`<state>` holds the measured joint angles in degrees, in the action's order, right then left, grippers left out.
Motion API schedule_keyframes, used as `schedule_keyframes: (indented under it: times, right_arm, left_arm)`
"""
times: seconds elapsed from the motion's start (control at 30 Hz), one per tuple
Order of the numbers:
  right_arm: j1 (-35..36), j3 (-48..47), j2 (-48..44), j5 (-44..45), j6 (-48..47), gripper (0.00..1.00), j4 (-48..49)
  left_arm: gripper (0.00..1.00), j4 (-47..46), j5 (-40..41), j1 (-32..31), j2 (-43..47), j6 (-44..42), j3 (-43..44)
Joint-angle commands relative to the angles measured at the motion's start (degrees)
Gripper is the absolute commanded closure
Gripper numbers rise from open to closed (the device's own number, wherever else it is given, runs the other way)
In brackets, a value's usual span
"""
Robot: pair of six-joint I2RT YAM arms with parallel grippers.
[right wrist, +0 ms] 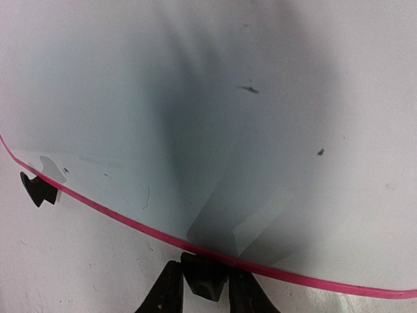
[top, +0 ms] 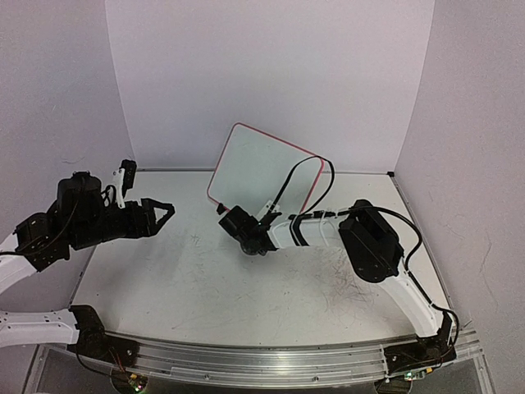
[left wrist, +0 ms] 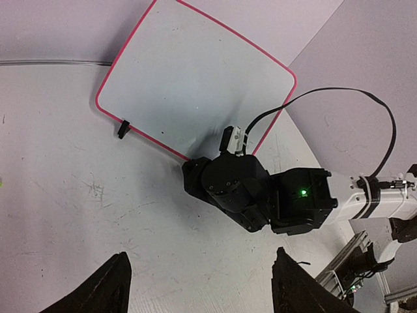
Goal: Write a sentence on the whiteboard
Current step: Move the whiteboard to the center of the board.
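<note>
The whiteboard [top: 262,168], white with a thin red-pink rim, stands tilted at the back of the table; it also fills the right wrist view as the whiteboard [right wrist: 195,98]. My right gripper [right wrist: 204,287] is shut on a black clip foot [right wrist: 206,277] at the board's lower rim. In the top view the right gripper [top: 225,213] sits at the board's lower left edge. My left gripper [top: 166,212] hangs open to the left with nothing between its fingers; in its own view the left gripper [left wrist: 201,261] is well short of the board. No sentence is in view; the face shows only small specks.
A second black clip foot [left wrist: 123,129] sits on the board's rim further left. The grey tabletop [top: 205,279] carries faint scribbles. A black cable [top: 299,185] loops from the right arm across the board's front. White walls close in the back and sides.
</note>
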<state>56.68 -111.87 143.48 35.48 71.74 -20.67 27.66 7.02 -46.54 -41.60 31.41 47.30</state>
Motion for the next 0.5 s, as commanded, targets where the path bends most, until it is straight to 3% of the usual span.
schedule_keyframes:
  times: [0.0, 0.2, 0.37, 0.47]
  right_arm:
    - [-0.93, -2.19, 0.3, 1.62, -3.75, 0.8, 0.37]
    - [-0.92, -1.62, -0.37, 0.97, -10.97, 0.84, 0.45]
    - [-1.02, 1.98, -2.33, 0.77, -15.4, 0.98, 0.9]
    - [-1.09, 5.01, -4.5, -0.14, -19.43, 1.0, 2.59]
  left_arm:
    - [0.25, 0.12, 2.02, 0.22, 0.47, -1.09, 2.73]
    - [0.25, 0.12, 2.24, 0.22, -0.27, -0.61, 2.96]
    - [0.24, 0.0, 2.67, 0.21, -0.71, 0.5, 3.21]
    - [0.24, -0.2, 2.72, 0.22, -1.43, 1.12, 3.14]
